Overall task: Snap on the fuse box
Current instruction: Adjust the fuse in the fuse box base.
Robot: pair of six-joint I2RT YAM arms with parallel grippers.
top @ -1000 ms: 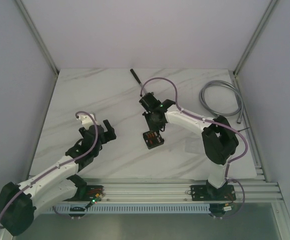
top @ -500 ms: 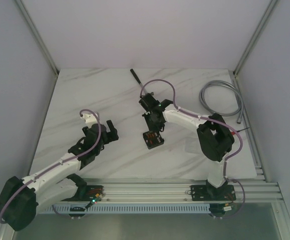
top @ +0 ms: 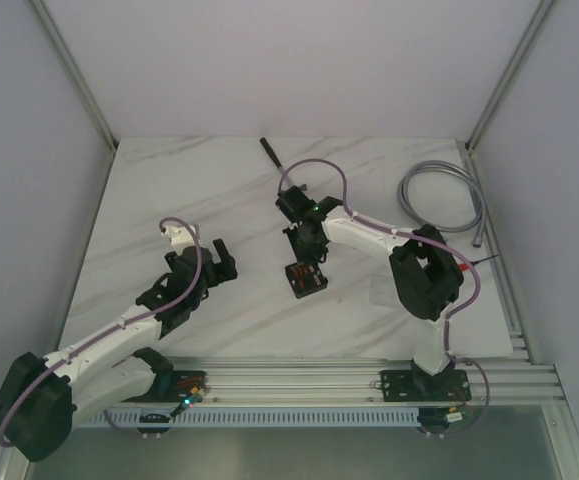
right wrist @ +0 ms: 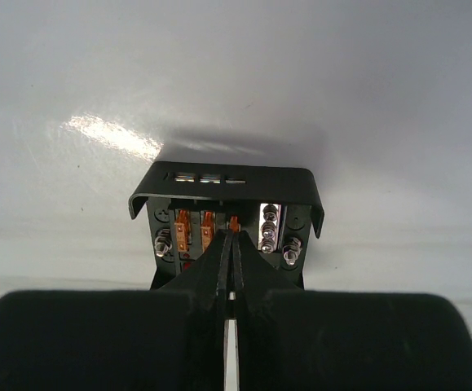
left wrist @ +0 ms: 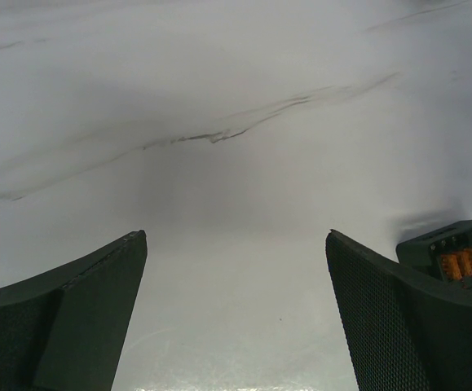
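The fuse box (top: 306, 279) is a small black square box lying open on the marble table, mid-table. In the right wrist view the fuse box (right wrist: 227, 189) shows orange fuses (right wrist: 182, 230) in its slots and silver screws. My right gripper (right wrist: 233, 235) is shut, its tips pressed together directly over the box, at a third orange fuse (right wrist: 235, 221) in the middle slot. From above, the right gripper (top: 308, 256) points down onto the box's far edge. My left gripper (top: 223, 258) hangs open to the left of the box, with nothing between its fingers (left wrist: 89, 301). The box's corner (left wrist: 456, 257) peeks past the right finger.
A coiled grey cable (top: 439, 190) lies at the back right. A thin black tool (top: 270, 151) rests near the back edge. A faint clear square cover (top: 384, 292) lies right of the box. The aluminium rail (top: 299, 378) runs along the front.
The right gripper's jaws have closed together over the fuse box. The left arm shifted slightly right toward the box, then held still.
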